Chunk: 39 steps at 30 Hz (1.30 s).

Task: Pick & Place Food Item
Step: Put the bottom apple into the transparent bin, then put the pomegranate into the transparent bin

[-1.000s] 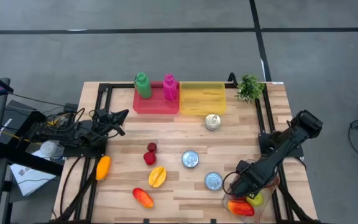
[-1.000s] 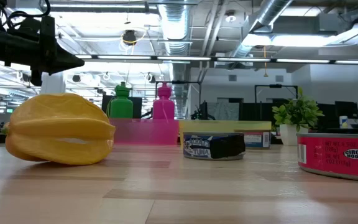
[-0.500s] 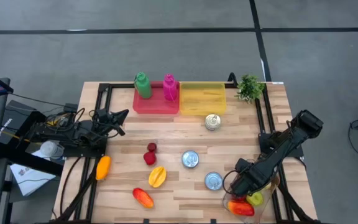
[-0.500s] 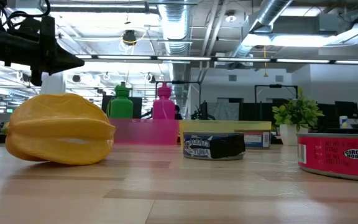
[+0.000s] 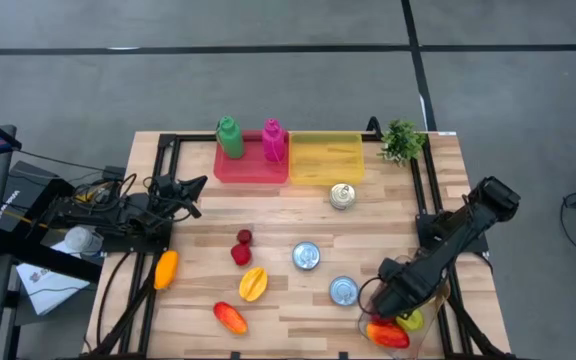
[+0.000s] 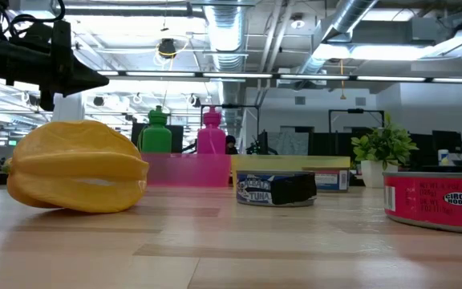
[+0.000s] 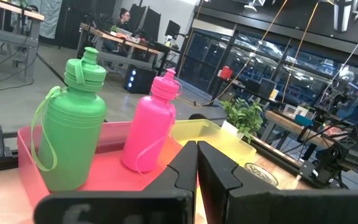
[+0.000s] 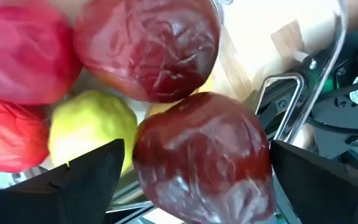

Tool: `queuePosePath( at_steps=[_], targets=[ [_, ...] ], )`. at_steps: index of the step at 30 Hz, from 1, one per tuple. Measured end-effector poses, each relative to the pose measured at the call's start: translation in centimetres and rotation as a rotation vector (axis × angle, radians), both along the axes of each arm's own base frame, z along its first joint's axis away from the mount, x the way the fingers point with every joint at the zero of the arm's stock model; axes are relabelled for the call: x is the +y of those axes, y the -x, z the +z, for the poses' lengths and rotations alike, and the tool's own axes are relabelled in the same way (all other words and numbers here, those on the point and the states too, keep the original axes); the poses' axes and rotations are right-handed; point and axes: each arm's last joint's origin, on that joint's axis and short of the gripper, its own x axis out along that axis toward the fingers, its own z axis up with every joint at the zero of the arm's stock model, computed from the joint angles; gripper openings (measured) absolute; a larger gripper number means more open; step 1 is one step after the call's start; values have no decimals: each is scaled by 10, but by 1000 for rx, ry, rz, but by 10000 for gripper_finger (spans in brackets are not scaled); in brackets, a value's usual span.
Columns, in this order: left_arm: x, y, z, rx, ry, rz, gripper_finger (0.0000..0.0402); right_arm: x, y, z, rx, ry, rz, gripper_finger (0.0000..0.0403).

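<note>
Dark red fruit [image 8: 201, 155] lay between my right gripper's [image 8: 191, 171] wide-open fingers, in the container [image 5: 438, 300] at the table's five o'clock. I judged it best to lift straight up. Left gripper [image 7: 196, 165], closed, waited at nine.

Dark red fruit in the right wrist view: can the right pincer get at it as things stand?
Probably yes. The right pincer stands open directly over the dark red fruit, its fingers either side of it; other fruits crowd close behind but nothing blocks it.
</note>
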Motion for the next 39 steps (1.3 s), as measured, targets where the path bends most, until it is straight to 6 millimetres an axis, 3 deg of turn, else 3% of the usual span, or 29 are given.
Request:
queuePosePath(
  at_steps=[11, 15, 22, 27, 32, 39],
  targets=[
    [0, 0, 0, 0, 0, 0, 1, -7, -8, 13, 12, -28, 45, 398],
    [0, 0, 0, 0, 0, 0, 1, -12, -10, 25, 29, -13, 41, 399],
    [0, 0, 0, 0, 0, 0, 1, -17, -30, 53, -88, -66, 4, 399],
    [0, 0, 0, 0, 0, 0, 1, -28, -53, 86, -310, -43, -22, 399],
    [0, 0, 0, 0, 0, 0, 1, -41, -86, 118, -664, -46, 21, 400],
    [0, 0, 0, 0, 0, 0, 1, -70, -147, 125, -1020, -33, 155, 400]
  ],
)
